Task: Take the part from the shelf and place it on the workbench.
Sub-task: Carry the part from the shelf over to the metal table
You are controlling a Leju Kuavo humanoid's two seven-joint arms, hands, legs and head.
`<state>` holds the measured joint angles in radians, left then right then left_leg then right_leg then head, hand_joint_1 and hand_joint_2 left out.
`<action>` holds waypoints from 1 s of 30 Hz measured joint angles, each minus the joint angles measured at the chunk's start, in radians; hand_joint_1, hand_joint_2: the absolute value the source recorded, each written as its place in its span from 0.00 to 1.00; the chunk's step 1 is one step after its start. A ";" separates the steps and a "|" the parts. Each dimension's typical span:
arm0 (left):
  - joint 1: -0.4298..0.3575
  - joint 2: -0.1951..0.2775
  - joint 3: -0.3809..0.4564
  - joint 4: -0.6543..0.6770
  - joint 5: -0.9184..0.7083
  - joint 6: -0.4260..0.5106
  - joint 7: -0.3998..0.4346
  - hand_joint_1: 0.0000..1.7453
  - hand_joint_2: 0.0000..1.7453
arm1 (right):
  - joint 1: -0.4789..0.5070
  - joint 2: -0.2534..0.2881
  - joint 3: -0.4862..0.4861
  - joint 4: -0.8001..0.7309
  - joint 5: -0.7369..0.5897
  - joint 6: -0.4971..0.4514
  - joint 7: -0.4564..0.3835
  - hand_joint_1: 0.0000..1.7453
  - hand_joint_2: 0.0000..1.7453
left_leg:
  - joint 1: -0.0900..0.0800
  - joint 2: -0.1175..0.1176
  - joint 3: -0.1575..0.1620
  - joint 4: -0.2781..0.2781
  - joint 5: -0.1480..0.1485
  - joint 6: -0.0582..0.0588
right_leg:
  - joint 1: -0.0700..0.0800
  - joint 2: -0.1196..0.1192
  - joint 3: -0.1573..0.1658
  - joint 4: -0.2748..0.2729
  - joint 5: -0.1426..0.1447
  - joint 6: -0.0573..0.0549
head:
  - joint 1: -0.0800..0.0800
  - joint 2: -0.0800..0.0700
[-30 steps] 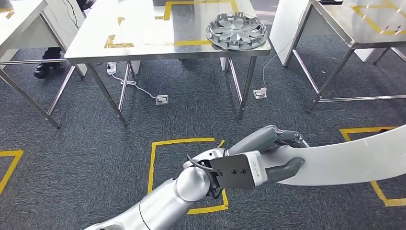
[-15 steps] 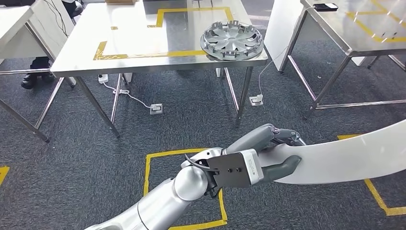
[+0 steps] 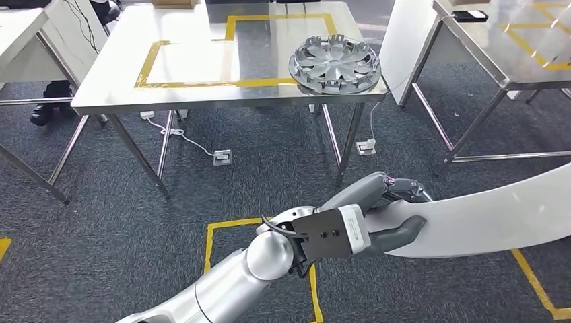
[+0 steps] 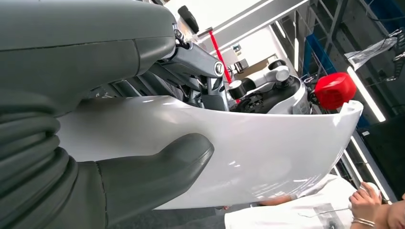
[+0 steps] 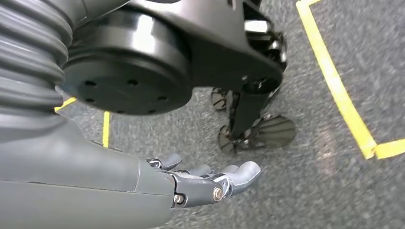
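Observation:
My left hand [image 3: 385, 217] grips one end of a long, curved white part [image 3: 491, 217], which runs off to the right above the carpet. In the left wrist view the thumb [image 4: 157, 167] presses on the glossy white part [image 4: 258, 152] and the fingers lie behind it. The steel workbench [image 3: 195, 64], marked with a yellow tape rectangle, stands ahead across the floor. A silver wheel cover [image 3: 334, 63] lies at its near right corner. My right hand [image 5: 205, 183] hangs beside my body over the carpet, fingers stretched out and holding nothing.
A second steel table [image 3: 485, 40] stands at the right and another [image 3: 20, 27] at the far left, with a person's shoes [image 3: 48, 111] beneath it. Floor sockets with cables [image 3: 222, 157] lie under the workbench. A yellow tape square [image 3: 214, 232] marks the carpet. A person [image 4: 367, 205] stands close by.
The whole picture has shifted, so the camera has moved; the workbench now sits more squarely ahead. My left hand still holds the white part the same way.

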<state>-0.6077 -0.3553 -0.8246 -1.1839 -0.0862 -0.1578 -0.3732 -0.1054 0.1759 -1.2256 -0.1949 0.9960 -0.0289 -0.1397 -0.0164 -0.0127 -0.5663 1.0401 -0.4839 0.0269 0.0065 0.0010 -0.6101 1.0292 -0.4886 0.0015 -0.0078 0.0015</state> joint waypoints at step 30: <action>-0.004 0.000 -0.007 -0.006 -0.001 0.008 0.003 1.00 1.00 | -0.001 0.003 -0.004 0.000 0.000 -0.001 0.014 0.00 1.00 | 0.005 0.003 0.009 -0.005 -0.024 -0.004 | -0.012 -0.001 -0.017 0.005 0.046 0.018 | -0.004 0.000</action>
<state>-0.6115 -0.3552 -0.8316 -1.1897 -0.0875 -0.1499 -0.3702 -0.1069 0.1785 -1.2301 -0.1949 0.9960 -0.0298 -0.1253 -0.0114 -0.0099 -0.5569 1.0348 -0.5077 0.0228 -0.0051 0.0004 -0.6273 1.0339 -0.4426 0.0200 -0.0119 0.0015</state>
